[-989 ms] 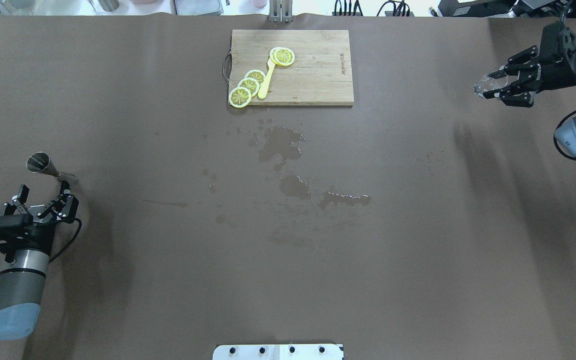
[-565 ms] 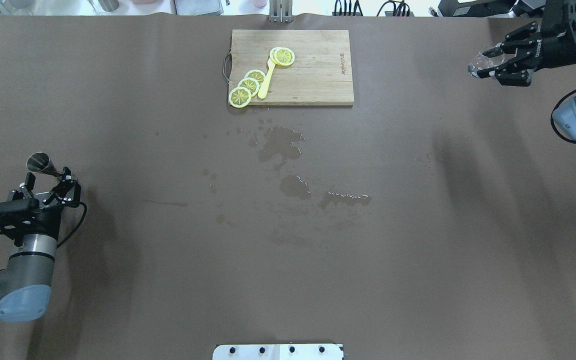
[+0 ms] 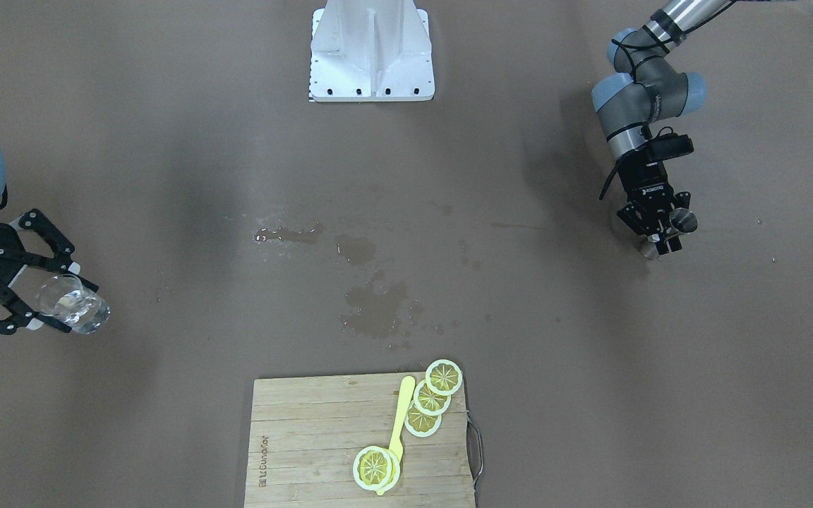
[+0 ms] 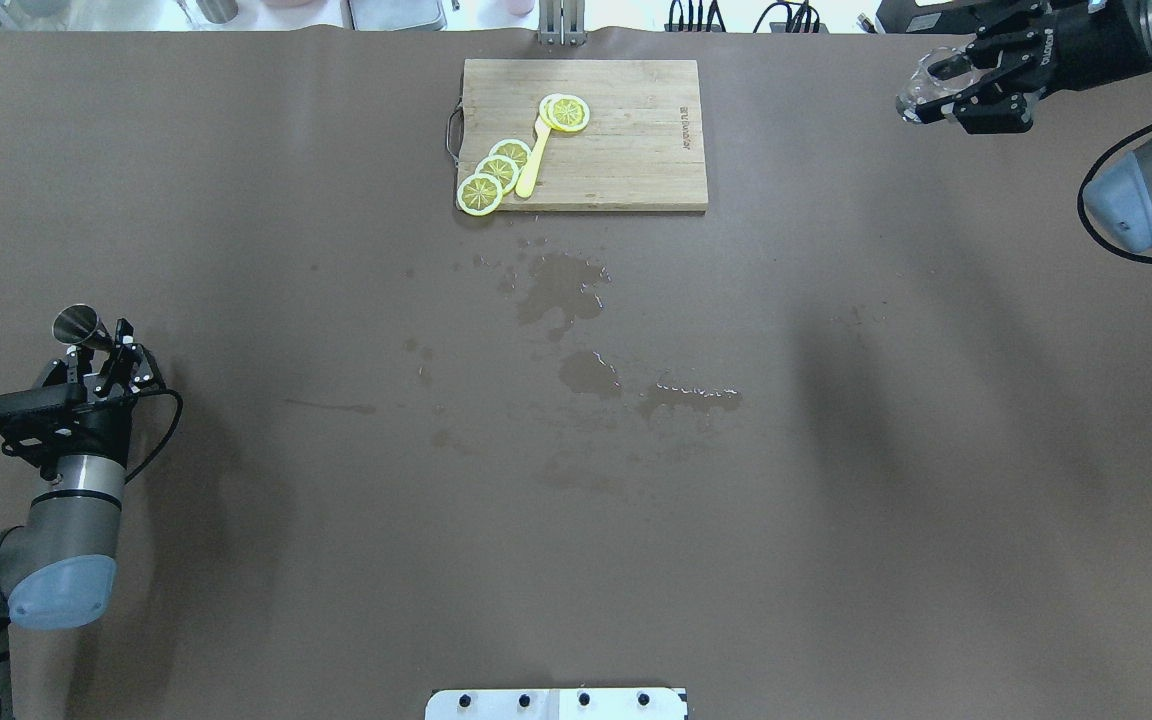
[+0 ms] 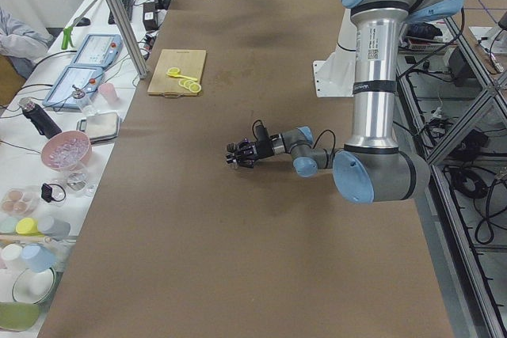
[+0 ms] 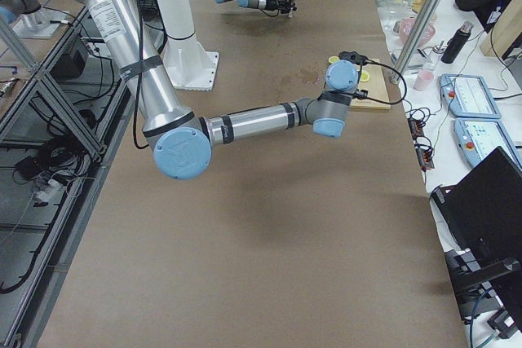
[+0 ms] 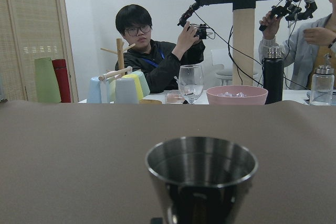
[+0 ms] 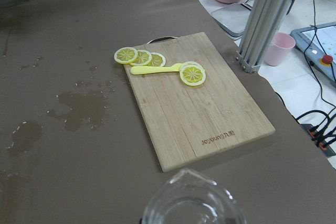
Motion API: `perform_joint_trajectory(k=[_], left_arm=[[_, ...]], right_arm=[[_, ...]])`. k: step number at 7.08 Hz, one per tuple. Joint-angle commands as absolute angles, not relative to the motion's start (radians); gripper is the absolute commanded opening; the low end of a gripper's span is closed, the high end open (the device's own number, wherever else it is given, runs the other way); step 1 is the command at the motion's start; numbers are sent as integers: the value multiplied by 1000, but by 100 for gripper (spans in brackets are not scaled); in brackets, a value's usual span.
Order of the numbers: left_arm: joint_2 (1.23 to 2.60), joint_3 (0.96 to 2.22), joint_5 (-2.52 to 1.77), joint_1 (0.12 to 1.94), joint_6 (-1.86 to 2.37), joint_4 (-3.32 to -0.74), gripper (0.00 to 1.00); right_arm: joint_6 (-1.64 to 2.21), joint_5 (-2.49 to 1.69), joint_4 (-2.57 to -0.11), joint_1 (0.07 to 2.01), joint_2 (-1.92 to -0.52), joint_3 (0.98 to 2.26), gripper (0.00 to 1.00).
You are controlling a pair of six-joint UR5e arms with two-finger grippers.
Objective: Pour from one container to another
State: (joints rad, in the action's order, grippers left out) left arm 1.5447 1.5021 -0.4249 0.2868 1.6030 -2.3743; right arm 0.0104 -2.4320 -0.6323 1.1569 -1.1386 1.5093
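The right pincer (image 3: 68,303) is clamping a glass jug (image 8: 191,205) by its sides and holding it in the air over the far right corner of the surface (image 4: 576,550), well apart from the cutting board (image 4: 636,150). The left pincer (image 3: 660,236) is sitting around the waist of a metal cup (image 7: 202,174) that is standing near the left edge. I cannot tell whether it is squeezing the cup.

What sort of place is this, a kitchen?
Probably a robotics lab staging kitchen chores: two robot arms at a covered table, one holding a glass; a cutting board with lemon slices; control panels alongside.
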Motion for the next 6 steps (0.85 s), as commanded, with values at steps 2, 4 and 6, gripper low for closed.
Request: perform_joint_trajectory(k=[2, 4, 6], left_arm=[[1548, 1583, -439, 287, 1419, -2423, 0], [1647, 1585, -579, 357, 903, -2745, 0], [1912, 1469, -707, 469, 735, -2744, 0]], right_arm=[[9, -2411, -852, 1094, -1158, 1719, 0], [-2, -2405, -856, 1060, -1181, 1726, 0], [6, -2387, -929, 1005, -1183, 1806, 0]])
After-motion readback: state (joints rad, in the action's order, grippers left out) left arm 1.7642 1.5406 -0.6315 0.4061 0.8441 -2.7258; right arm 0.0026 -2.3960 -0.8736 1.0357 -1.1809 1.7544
